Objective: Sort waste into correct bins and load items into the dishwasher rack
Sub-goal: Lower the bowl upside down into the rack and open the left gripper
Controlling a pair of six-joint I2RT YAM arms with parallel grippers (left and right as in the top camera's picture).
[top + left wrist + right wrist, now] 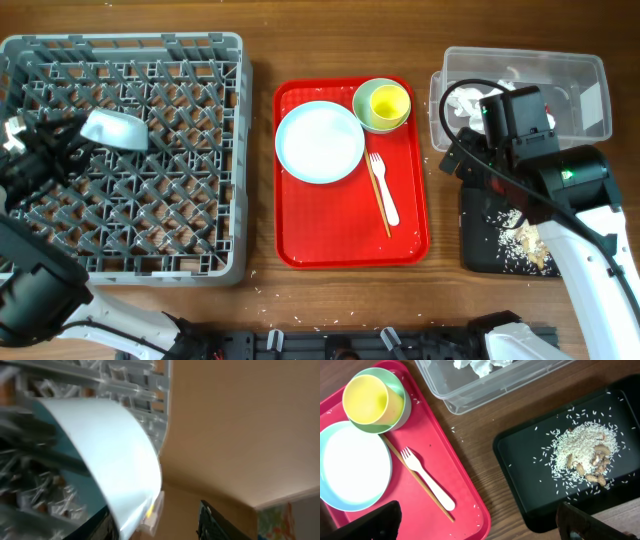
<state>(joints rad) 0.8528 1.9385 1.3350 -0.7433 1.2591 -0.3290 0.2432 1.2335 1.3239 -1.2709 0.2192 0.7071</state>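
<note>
small white bowl [105, 450] looms blurred and close in the left wrist view, tipped on its side above the dishwasher rack [150, 210], which lies left of the red tray [350, 258]. left gripper [80, 135] seems to have its jaws part open around the bowl's rim, still closing, though the blur makes that a judgement. the step in hand looks like loading, and no other dish shows in the rack. the next move calls for finishing the grip, lowering the bowl between the pegs, leaning or mouth down, and letting go only once it sits steady.

on the red tray wait the plate [320, 141], the green bowl [362, 100] with the yellow cup [390, 101] inside it, and the fork [383, 188] beside the chopsticks [394, 453]. right of the red tray, tissue [480, 366] lies in the clear tub [590, 70] and rice [580, 445] in the black tray [480, 250], so sorting looks mostly done. a few stray grains dot the red tray and the table [260, 40]. right gripper [477, 510] hangs over that side, jaws spread wide, holding nothing.
</note>
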